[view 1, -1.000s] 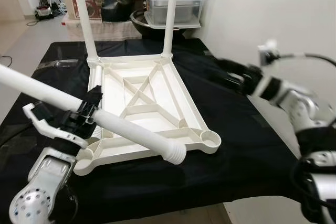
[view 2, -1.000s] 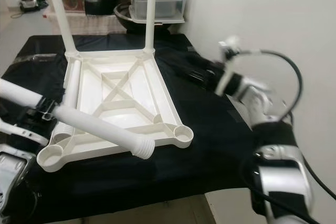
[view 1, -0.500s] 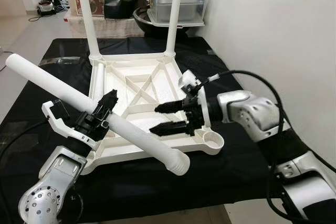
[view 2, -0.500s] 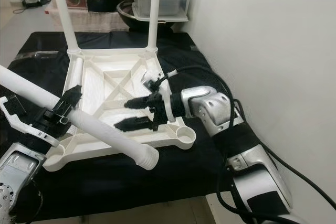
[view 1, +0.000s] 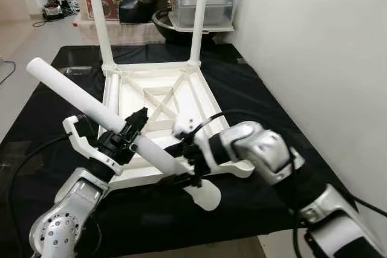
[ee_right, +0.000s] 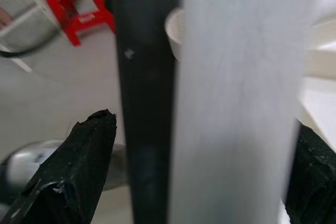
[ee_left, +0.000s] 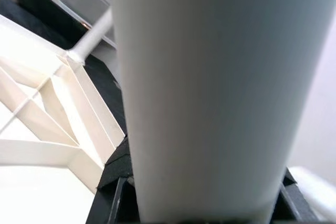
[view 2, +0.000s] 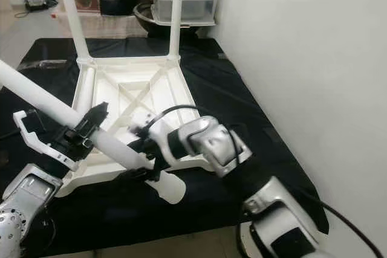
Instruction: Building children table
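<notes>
A white plastic tabletop (view 1: 136,98) lies upside down on the black-covered table, with two white legs (view 1: 98,16) (view 1: 199,16) standing upright in its far corners. My left gripper (view 1: 130,136) is shut on a third white leg (view 1: 72,89), held slanting over the near left of the tabletop. The leg's ribbed end (view 1: 205,194) hangs low over the table's front edge. My right gripper (view 1: 182,162) is open, one finger on each side of this leg close to the ribbed end. In the right wrist view the leg (ee_right: 236,103) stands between the black fingertips (ee_right: 68,171) with a gap on one side.
A white wall (view 1: 314,58) runs close along the right of the black cloth (view 1: 266,107). Behind the table stand plastic containers and a dark bowl (view 1: 202,7). Another white leg (view 1: 112,89) lies along the tabletop's left edge. Bare floor (view 1: 36,34) shows at the far left.
My right arm has swung in from the far right, and its fingers now straddle the held leg near the ribbed end. My left gripper has carried the leg a little rightward.
</notes>
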You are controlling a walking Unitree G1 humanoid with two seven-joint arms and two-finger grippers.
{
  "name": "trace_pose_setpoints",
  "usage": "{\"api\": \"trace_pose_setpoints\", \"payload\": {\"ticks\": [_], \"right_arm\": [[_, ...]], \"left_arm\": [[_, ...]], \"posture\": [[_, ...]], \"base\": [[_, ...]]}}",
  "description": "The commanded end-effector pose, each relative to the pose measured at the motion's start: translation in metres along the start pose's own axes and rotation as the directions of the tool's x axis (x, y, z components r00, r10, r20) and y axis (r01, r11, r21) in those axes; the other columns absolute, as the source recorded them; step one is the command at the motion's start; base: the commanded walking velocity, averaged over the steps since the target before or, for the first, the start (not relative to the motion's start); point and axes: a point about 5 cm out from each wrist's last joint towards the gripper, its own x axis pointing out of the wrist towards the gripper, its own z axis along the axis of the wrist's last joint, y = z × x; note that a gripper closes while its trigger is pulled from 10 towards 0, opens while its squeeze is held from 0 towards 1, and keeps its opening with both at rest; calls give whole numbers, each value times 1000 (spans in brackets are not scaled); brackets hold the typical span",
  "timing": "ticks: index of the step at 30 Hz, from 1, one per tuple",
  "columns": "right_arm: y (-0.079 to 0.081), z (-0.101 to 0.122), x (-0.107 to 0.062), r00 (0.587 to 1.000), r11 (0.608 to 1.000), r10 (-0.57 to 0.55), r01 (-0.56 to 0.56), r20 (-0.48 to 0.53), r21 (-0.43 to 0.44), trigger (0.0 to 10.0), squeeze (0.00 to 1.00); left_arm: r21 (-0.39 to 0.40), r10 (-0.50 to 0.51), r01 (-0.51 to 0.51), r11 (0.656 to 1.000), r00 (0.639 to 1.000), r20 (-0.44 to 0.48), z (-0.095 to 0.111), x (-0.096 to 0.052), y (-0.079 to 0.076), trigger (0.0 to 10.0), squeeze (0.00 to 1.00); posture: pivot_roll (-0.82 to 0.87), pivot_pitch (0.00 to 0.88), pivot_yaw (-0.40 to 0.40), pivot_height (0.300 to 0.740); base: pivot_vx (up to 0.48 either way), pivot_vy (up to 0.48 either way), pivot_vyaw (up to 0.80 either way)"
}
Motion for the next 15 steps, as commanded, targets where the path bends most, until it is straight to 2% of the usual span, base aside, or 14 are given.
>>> {"api": "trace_pose_setpoints", "payload": {"ticks": [1,3,5,8,9,15], "right_arm": [[-8,-4,4,997,997,-78,78,-23,2,10000,0],[-11,-4,6,995,995,-101,101,-16,8,10000,0],[-11,-3,10,993,993,-117,117,-9,24,7098,0],[-11,-3,11,993,993,-117,117,-7,27,7098,0],[-9,-2,13,994,994,-108,108,7,28,0,0],[-5,1,15,994,995,-94,92,52,32,0,0]], "left_arm": [[6,-13,13,1000,1000,1,-1,1,-2,10000,0],[7,-13,13,1000,1000,2,0,1,-2,10000,0],[9,-8,8,1000,1000,8,-1,0,-2,10000,0],[9,-7,7,1000,1000,9,-1,0,-2,10000,0],[8,-6,6,1000,1000,11,-2,0,-3,10000,0],[14,4,-4,1000,1000,12,-2,0,-1,10000,0]], "posture": [[73,0,-74,740],[75,0,-76,740],[82,0,-80,740],[83,0,-80,740],[83,0,-80,740],[84,0,-80,740]], "base": [[0,0,0],[0,0,0],[0,0,0],[0,0,0],[0,0,0],[0,0,0]]}}
